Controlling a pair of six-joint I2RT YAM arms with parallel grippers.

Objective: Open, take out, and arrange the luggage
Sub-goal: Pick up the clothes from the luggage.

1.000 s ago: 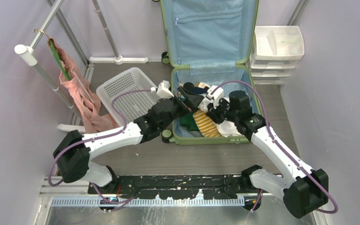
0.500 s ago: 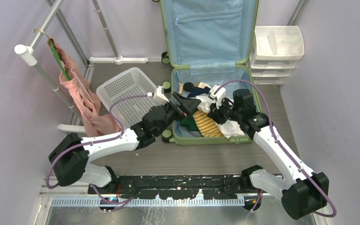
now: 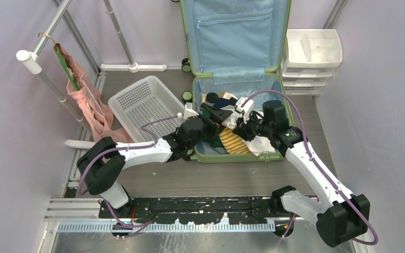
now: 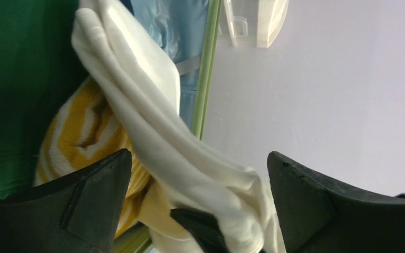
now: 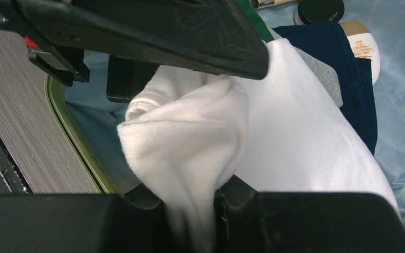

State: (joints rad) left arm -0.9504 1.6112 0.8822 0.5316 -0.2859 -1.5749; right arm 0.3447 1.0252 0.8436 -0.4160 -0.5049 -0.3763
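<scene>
Overhead, the luggage [image 3: 242,42] lies open in the middle of the floor. Its lid stands upright toward 12 o'clock and its base is packed with clothes. Both arms reach into the base: the left gripper [image 3: 211,117] comes in from 8 o'clock and the right gripper [image 3: 238,122] from 4 o'clock. The two sit just beside each other above a yellow-striped cloth [image 3: 232,141]. A white mesh basket [image 3: 142,103] sits at 9 o'clock of the luggage, and a white drawer unit [image 3: 311,58] at 2 o'clock. A pink garment [image 3: 92,113] hangs on a rack farther out at 9 o'clock.

From the left wrist, the left claw is released. Its jaws are spread wide on either side of a white garment [image 4: 153,121] that drapes between them unpinched. A dark green cloth [image 4: 10,79] lies at 9 o'clock.

From the right wrist, the right claw is clenched on a fold of that white garment, which bunches up from between its fingers [image 5: 306,221]. The left gripper's black finger crosses at 12 o'clock.
</scene>
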